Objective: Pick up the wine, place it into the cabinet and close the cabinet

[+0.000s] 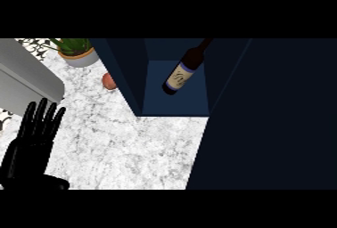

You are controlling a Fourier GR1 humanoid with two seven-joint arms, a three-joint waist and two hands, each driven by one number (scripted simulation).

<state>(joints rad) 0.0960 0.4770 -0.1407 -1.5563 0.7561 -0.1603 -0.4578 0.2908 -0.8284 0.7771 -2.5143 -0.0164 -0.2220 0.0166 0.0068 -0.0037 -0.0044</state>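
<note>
The dark blue cabinet (135, 75) is standing open on the counter, and the wine bottle (182, 71) is sitting inside its single compartment, tilted so that its neck is pointing up toward the back right and its base is resting on the blue floor of the compartment. The bottle is dark glass with a pale label edged by purple bands. A broad, flat, dark blue panel (270, 116), which looks to be the cabinet door, is filling the right side of the view and hiding the counter beneath it. The marble counter (125, 147) is showing a white, grey-veined, speckled surface, lying bare from the cabinet's front edge down to the lower edge of the view. At the upper left a grey box-like appliance (26, 75) with a rounded corner is standing on the counter. Behind it a potted plant (77, 51) with spiky green leaves is sitting in a pale round pot, and a small reddish rounded object (108, 81) is lying just beside the cabinet's left wall. The left hand (33, 138) is showing at the lower left, black, fingers straight and pointing up, holding nothing, well apart from the cabinet. The right hand is not showing anywhere.
</note>
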